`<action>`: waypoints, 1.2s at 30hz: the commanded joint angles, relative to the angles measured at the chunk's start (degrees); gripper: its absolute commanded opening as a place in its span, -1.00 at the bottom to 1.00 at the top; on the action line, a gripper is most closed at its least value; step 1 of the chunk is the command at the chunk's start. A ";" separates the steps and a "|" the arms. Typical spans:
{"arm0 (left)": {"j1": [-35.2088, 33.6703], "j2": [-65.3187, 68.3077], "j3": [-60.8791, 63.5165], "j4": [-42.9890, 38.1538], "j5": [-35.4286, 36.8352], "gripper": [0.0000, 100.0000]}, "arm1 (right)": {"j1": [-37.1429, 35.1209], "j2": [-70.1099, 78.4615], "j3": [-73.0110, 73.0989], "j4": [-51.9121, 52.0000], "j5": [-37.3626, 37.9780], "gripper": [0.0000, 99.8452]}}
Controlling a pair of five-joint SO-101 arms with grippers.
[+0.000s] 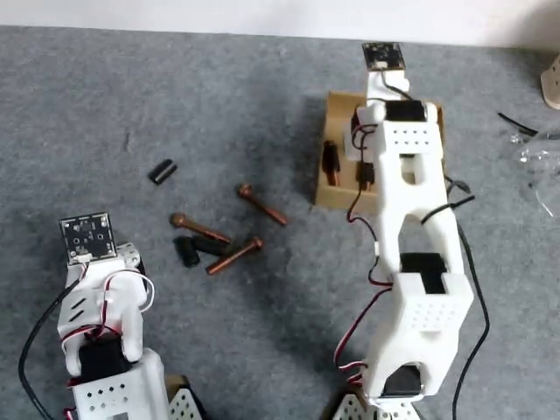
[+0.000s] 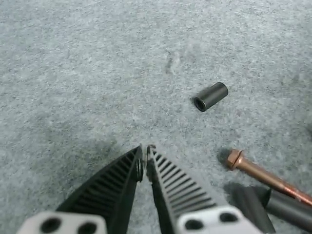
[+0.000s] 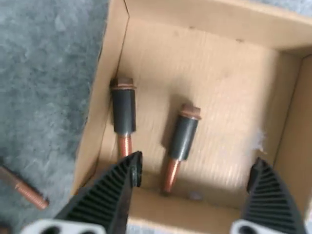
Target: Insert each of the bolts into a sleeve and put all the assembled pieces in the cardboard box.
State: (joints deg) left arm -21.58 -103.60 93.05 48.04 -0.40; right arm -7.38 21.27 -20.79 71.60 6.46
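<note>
Three copper bolts lie loose on the grey carpet: one (image 1: 261,203) nearest the box, one (image 1: 199,228) to its left, one (image 1: 234,256) in front. A black sleeve (image 1: 162,171) lies apart at the left, and two more sleeves (image 1: 186,252) (image 1: 210,247) sit among the bolts. The cardboard box (image 1: 337,109) holds two sleeved bolts (image 3: 123,114) (image 3: 184,139). My right gripper (image 3: 195,169) hangs open over the box with nothing in it. My left gripper (image 2: 145,157) is shut and empty above bare carpet, short of the lone sleeve (image 2: 210,96) and a bolt (image 2: 263,176).
The right arm (image 1: 411,219) stretches from the front edge over the box. The left arm (image 1: 105,324) sits folded at the front left. Cables and clear plastic bits (image 1: 534,149) lie at the far right. Bare carpet spreads across the far left.
</note>
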 commanded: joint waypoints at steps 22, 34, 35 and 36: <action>0.04 -0.48 -1.10 -1.05 -0.35 -0.93 | -34.15 -28.09 27.47 1.10 8.53 -0.39; -3.82 -0.57 -1.63 -1.05 2.02 -0.94 | -46.37 -27.82 39.60 -17.54 14.15 -0.39; -4.44 -0.57 -1.71 -1.05 2.55 -0.93 | -46.81 -27.82 39.60 -18.07 14.15 -0.39; -4.70 -0.57 -1.71 -1.05 2.81 -0.93 | -47.25 -27.82 39.60 -18.42 14.15 -0.39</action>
State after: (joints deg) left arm -24.13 -103.60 93.05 48.04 0.66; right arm -53.01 -4.13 19.03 55.87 19.65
